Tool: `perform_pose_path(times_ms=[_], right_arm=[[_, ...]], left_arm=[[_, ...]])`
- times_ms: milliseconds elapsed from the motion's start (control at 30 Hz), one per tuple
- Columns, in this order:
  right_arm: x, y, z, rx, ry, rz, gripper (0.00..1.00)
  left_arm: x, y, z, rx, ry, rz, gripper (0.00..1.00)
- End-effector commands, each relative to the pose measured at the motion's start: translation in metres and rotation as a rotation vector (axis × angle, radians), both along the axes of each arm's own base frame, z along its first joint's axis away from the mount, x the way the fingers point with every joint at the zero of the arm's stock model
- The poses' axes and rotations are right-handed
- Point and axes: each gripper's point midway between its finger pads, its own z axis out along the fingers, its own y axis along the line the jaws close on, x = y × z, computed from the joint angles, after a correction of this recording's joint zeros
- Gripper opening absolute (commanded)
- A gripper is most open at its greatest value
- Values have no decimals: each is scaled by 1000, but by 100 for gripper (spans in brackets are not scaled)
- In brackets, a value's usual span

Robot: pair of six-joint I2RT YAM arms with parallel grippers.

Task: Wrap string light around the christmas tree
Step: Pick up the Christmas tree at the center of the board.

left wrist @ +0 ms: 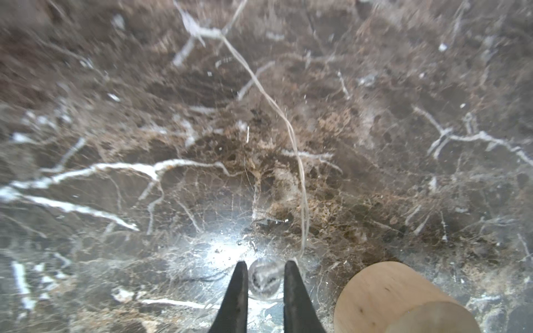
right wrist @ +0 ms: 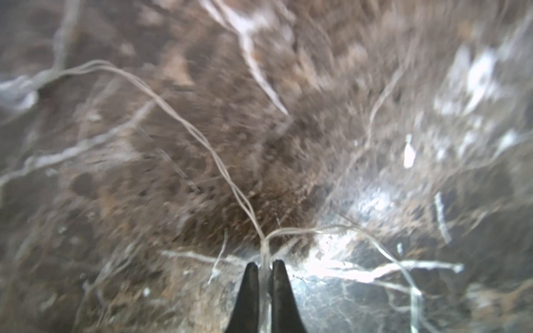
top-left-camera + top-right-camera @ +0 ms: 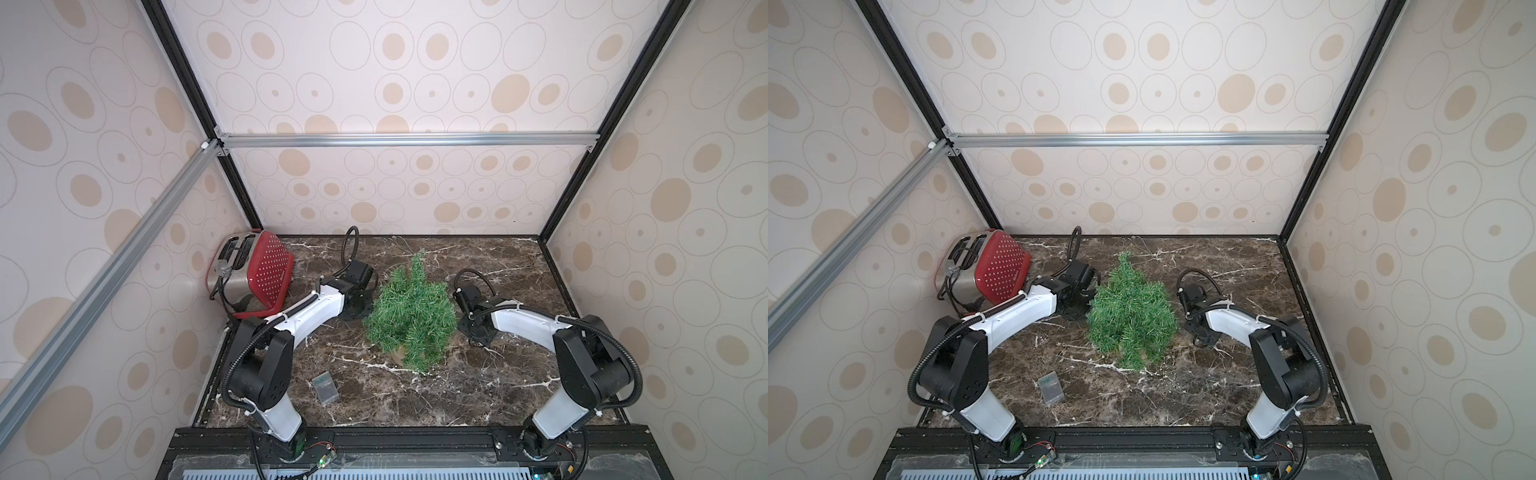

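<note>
**Both pincers grip the string light (image 2: 184, 124), with the tree between them**
In both top views the christmas tree (image 3: 411, 316) stands centre frame. The left gripper (image 1: 266, 263), frame-left of it, nips a clear bulb (image 1: 264, 281) beside the tan base (image 1: 398, 299). The right gripper (image 2: 264, 263), frame-right, is clamped on a bulb's clear socket. The left arm (image 3: 309, 311) and right arm (image 3: 523, 322) reach in low. The grey box (image 3: 324, 388) lies lower left.

One christmas tree (image 3: 411, 316), one string light (image 2: 264, 248), one red toaster (image 3: 253, 278), two tools: left tool (image 1: 266, 262), right tool (image 2: 264, 263).
</note>
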Motion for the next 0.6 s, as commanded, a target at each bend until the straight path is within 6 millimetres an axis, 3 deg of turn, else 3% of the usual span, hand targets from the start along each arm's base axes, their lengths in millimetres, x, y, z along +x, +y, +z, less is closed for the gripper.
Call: perform_pose_path(times_ms=[0,167,300,567], right_arm=[[11,-9,48,-70,-117,63,0],[23,-18,112,-122,-286,131,0],[36,-18,179,-166,-446,208,0],[49,-15,294,-251,-646,334,0]], left_arm=[[5,7,37,24,-74,-7,8],[12,12,68,23,-141,-1,9],[16,19,87,25,-180,0,9],[14,48,131,42,-258,29,8]])
